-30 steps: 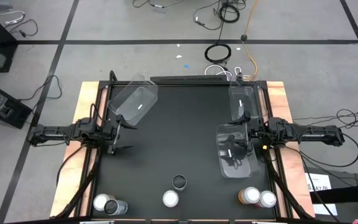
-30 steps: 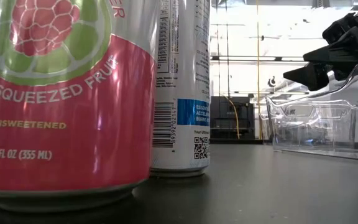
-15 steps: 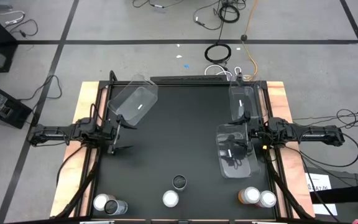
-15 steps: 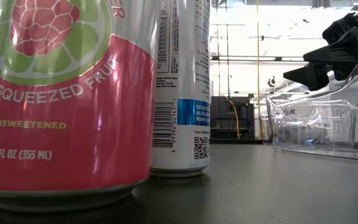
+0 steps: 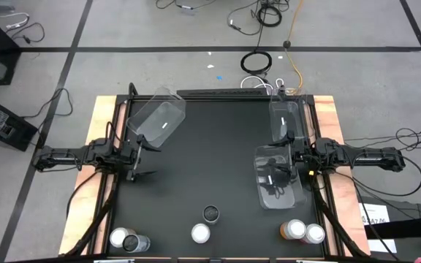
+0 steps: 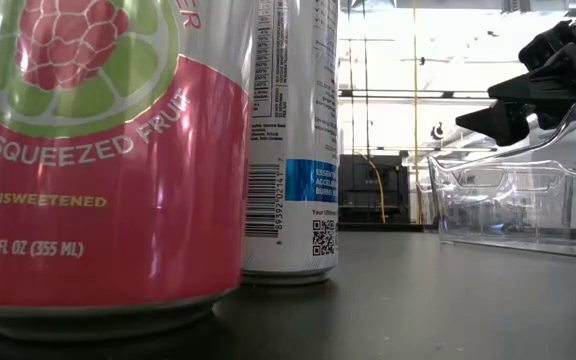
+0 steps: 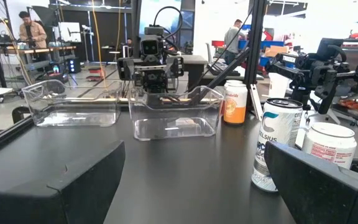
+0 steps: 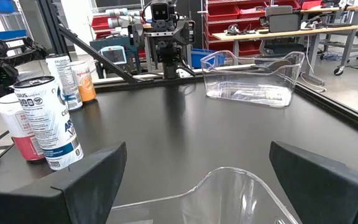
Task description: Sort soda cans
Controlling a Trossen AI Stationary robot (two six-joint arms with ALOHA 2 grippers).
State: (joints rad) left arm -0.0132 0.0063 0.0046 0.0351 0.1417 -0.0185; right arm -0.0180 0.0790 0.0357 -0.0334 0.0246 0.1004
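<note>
Six soda cans stand upright along the table's near edge: a pair near-left [image 5: 128,239], a dark-topped can [image 5: 210,213] and a silver-topped pink can [image 5: 200,233] in the middle, and an orange can [image 5: 292,229] with a silver-topped one [image 5: 313,234] near-right. The low view shows the pink can [image 6: 98,160] close up, with a white can [image 6: 293,140] behind it. My left gripper [image 5: 147,159] [image 7: 197,186] hangs open above the table's left side. My right gripper [image 5: 283,157] [image 8: 197,186] is open over the far end of a clear bin [image 5: 278,179].
Two more clear bins sit at the far side, one far-left [image 5: 158,119] and one far-right [image 5: 283,120]. The black mat's middle [image 5: 218,153] holds nothing. Cables lie on the floor beyond the table. People stand far off in the room in the left wrist view.
</note>
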